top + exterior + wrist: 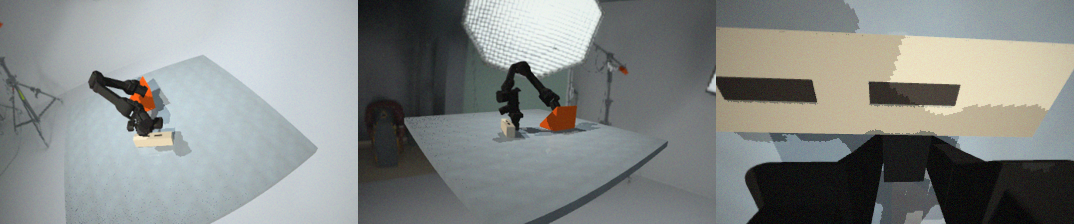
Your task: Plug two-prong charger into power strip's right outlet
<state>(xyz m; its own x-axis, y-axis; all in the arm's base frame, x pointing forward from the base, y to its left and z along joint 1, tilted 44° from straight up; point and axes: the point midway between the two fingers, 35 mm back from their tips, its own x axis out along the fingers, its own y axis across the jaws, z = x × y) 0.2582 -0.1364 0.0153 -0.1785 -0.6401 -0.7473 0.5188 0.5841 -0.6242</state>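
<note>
The power strip [154, 142] [508, 130] [996, 62] is a cream block with dark slots in its top. Its right outlet [157, 135] [916, 95] shows clear of the fingers; the left outlet [768, 90] shows in the wrist view. My gripper [516, 127] [902, 135] points down on the arm's side of the strip and is shut on the charger. The charger [904, 162] is a dark block between the fingertips, at the strip's long edge, beside the right outlet. Its prongs are hidden. I cannot tell if it touches the strip.
An orange wedge-shaped block [148, 101] [565, 118] stands by the arm's base, on the arm's side of the strip. The pale table [239, 127] [574, 170] carries everything. Shadows of the arm fall on the strip and table.
</note>
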